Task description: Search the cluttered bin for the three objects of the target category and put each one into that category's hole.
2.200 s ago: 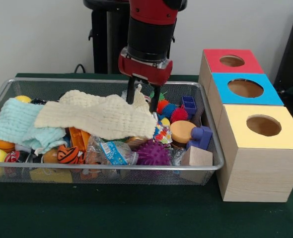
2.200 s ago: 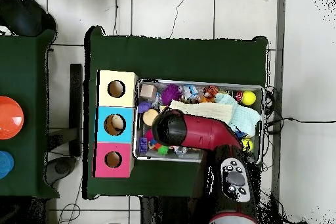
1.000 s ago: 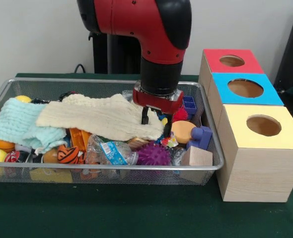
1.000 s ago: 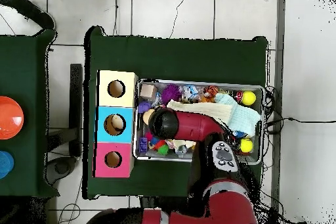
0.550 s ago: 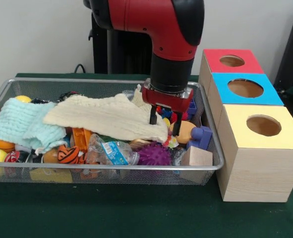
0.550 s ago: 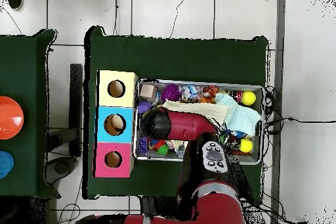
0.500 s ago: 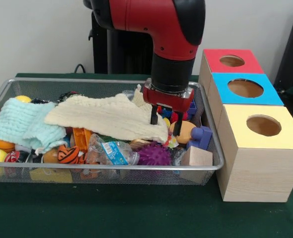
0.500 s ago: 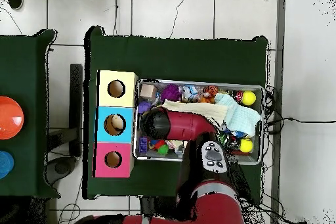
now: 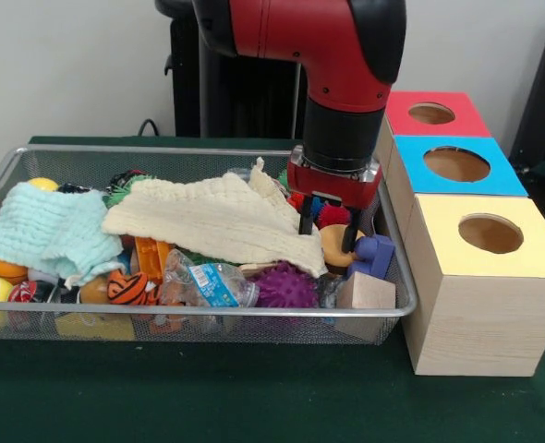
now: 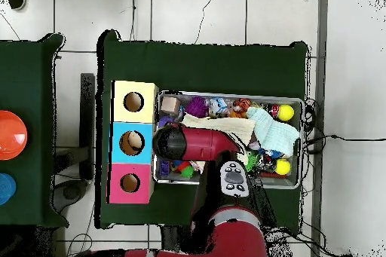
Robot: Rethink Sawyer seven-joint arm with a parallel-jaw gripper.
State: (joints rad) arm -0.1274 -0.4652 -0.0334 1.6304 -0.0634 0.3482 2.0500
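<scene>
Now the claw [image 9: 326, 228] has shifted toward the boxes since half a second ago, dragging the cream cloth [image 9: 212, 219] with it; its fingers stand fully apart, one pressing the cloth's edge. Directly beneath it in the wire bin [image 9: 189, 312] lie an orange disc [image 9: 335, 245] and a purple-blue block [image 9: 284, 287]; beside it stand the red box [image 9: 435, 113], blue box [image 9: 457, 165] and yellow box [image 9: 488, 245].

Nothing readable here tbh. The crumpled plastic bottle [image 9: 203, 280] by the bin's [image 9: 208, 312] near rim has a blue label, but its print's illegible.
</scene>
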